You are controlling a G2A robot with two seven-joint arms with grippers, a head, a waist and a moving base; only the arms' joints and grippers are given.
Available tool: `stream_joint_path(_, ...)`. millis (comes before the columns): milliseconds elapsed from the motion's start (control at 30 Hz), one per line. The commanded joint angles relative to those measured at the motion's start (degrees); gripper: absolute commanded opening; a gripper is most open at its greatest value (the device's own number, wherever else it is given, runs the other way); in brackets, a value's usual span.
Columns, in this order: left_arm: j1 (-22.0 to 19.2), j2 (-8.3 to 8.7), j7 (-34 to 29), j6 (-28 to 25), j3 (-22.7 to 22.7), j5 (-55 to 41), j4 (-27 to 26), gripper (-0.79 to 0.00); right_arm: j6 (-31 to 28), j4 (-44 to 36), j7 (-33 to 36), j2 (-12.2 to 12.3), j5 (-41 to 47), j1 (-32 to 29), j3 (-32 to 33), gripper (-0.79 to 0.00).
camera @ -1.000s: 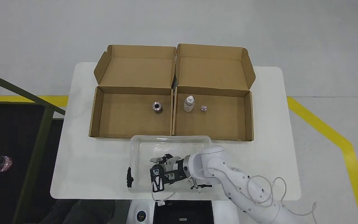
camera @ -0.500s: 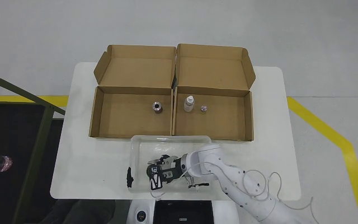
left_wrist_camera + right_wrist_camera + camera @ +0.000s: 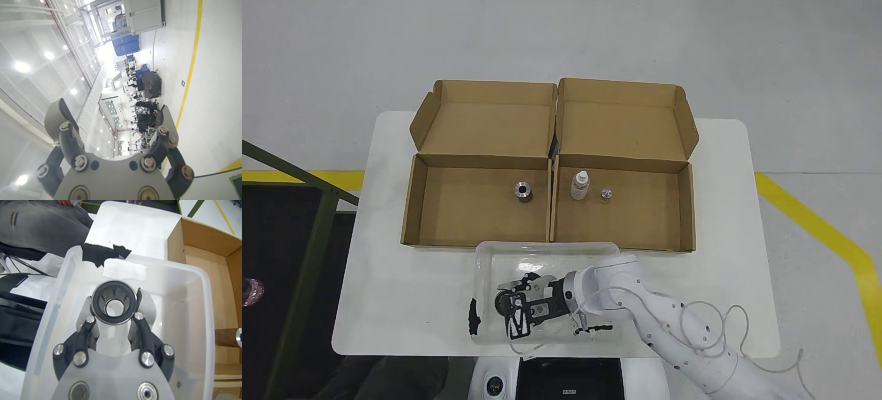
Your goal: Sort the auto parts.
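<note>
I have the right gripper (image 3: pixel 114 297) clamped on a dark-rimmed metal bushing (image 3: pixel 130 303). The part sits between the fingers, inside the clear bin (image 3: pixel 206 289) whose walls ring them. The left gripper (image 3: pixel 112 109) stands with fingers spread wide, aimed into the room.

The cylindrical part (image 3: pixel 114 315) is rimmed in bright polished metal, faced with a matt black ring, and bored in grooved metal. The right gripper (image 3: pixel 114 297) is built of brushed grey metal plates, matt black plastic links and shiny screws. The left gripper (image 3: pixel 112 107) is finished alike, with ribbed black pads (image 3: pixel 66 111). The bin (image 3: pixel 207 298) is moulded in translucent glossy plastic and patched with torn matt black tape (image 3: pixel 102 254) and a white paper label (image 3: pixel 124 272). The left-hand box (image 3: pixel 467 215) and right-hand box (image 3: pixel 642 215) are made of matt brown cardboard.
</note>
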Motion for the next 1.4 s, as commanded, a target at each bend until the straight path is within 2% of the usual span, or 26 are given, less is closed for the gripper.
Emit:
stream_joint_path(0,0.00,0.00,0.00,0.00,0.00,0.00,0.00,0.000,0.15,-0.59,-0.39,0.13,0.06,-0.17,0.31,-0.785)
stream_joint_path(633,0.00,0.00,0.00,0.00,0.00,0.00,0.00,0.000,0.34,-9.07,-3.86,1.15,1.07,1.05,4.36,-0.785)
stream_joint_path(1367,0.00,0.00,0.00,0.00,0.00,0.00,0.00,0.000,2.99,-9.11,-5.41,0.90,2.50,5.75,6.02,-0.785)
